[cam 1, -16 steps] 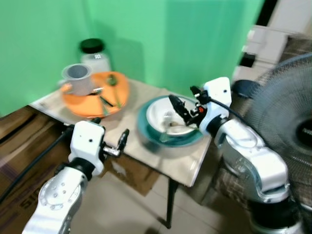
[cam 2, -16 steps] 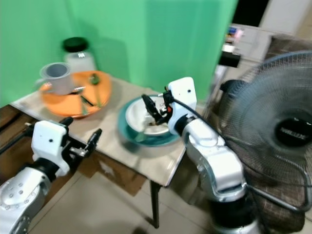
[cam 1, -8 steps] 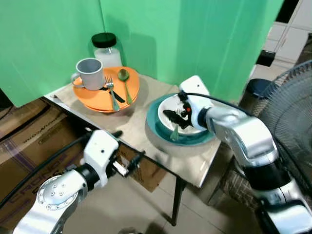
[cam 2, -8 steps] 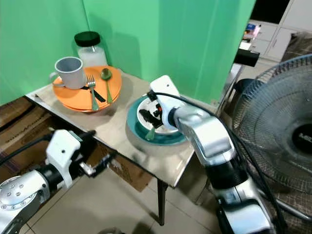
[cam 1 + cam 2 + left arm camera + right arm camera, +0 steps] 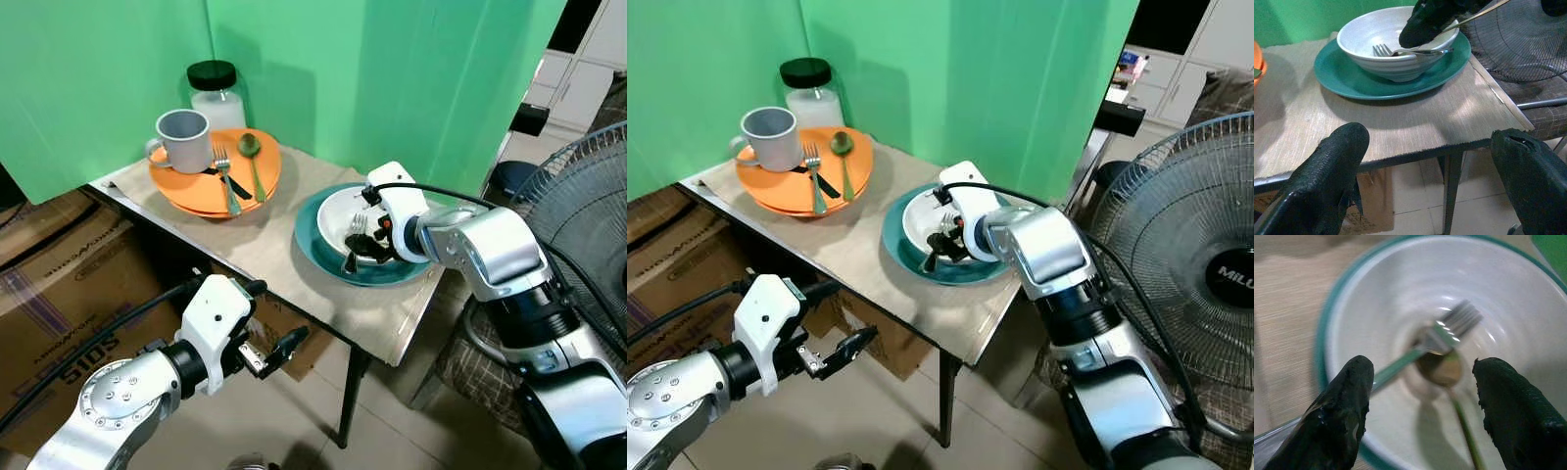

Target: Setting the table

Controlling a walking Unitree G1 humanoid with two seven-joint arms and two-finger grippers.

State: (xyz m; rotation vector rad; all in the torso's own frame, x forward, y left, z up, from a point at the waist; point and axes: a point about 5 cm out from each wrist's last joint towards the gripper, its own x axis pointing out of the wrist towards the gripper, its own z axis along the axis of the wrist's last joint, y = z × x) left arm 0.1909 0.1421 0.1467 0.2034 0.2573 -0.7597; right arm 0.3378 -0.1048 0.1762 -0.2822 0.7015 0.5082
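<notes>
So the right tool (image 5: 364,247) hangs wide open, empty, straight over the white bowl (image 5: 338,217); the fork (image 5: 1442,335) lies slanted between its fingers. Left tool (image 5: 277,350), open too, sits just off the table's near edge.

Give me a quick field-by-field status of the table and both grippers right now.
table: small wooden table before a green backdrop
near setting: white ceramic bowl on a teal plate
bowl contents: green-handled fork and spoon
far setting: grey mug, second fork and spoon on an orange plate
behind it: black-lidded jar
right gripper: open over the bowl
left gripper: open, just off the table's near edge
</notes>
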